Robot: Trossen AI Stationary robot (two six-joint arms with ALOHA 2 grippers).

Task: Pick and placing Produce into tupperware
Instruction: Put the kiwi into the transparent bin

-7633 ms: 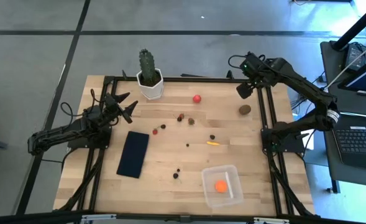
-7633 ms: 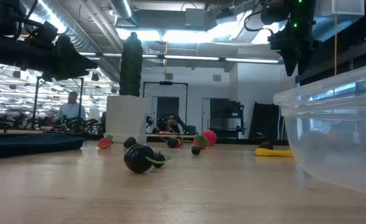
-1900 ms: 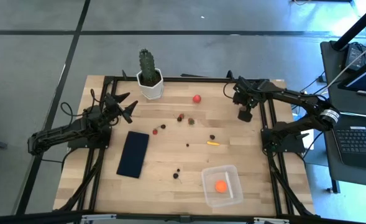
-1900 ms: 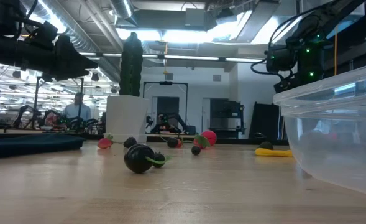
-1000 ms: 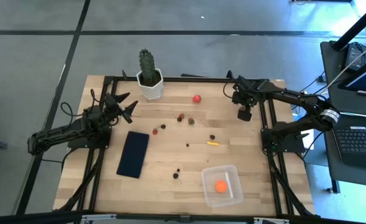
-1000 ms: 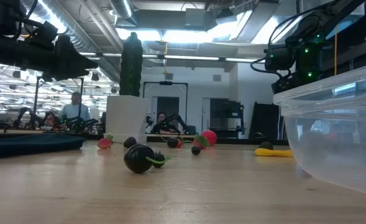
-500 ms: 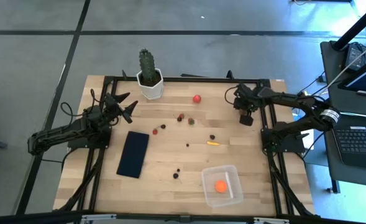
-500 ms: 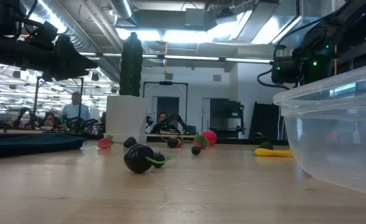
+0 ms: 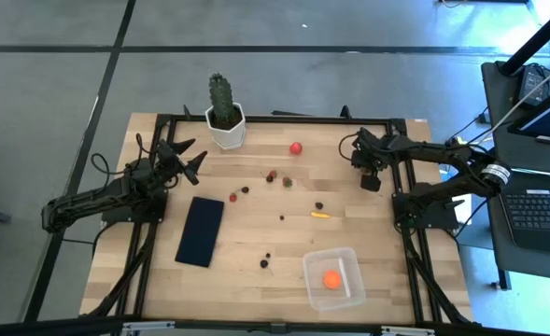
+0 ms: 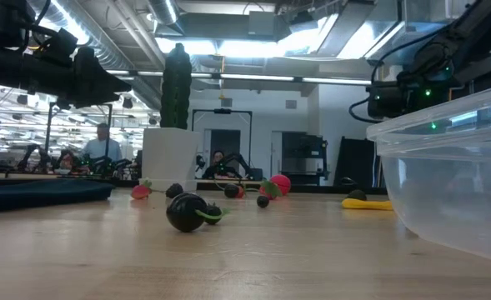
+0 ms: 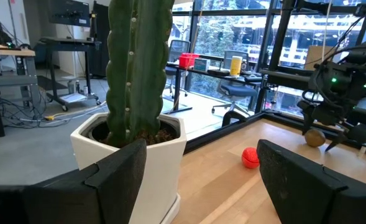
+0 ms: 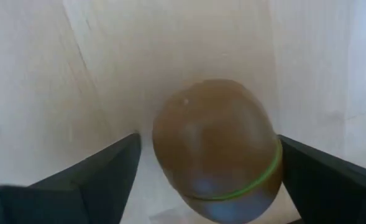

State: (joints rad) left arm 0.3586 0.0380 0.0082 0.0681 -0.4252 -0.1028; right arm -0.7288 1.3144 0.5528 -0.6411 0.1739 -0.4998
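Observation:
My right gripper [image 9: 371, 178] is low over the table's far right part, open, pointing down. In the right wrist view a brown, egg-shaped produce piece with a green line [image 12: 215, 159] lies on the wood between its two fingers, a gap showing on one side. That piece [image 11: 314, 138] is hidden under the gripper in the high view. The clear tupperware [image 9: 347, 259] sits near the front edge with the orange ball [image 9: 331, 278] inside. The red ball [image 9: 296, 147], yellow piece [image 9: 320, 215] and dark berry bits [image 9: 270, 175] lie on the table. My left gripper [image 9: 192, 159] waits open at the left.
A cactus in a white pot [image 9: 224, 112] stands at the far edge, close in front of the left gripper. A flat navy rectangle [image 9: 201, 231] lies left of centre. Black frame rails [image 9: 403, 187] run along the table's sides, close to the right gripper.
My right gripper has come down over the brown piece and shifted slightly toward the near edge. The left arm and the produce on the table have stayed where they were.

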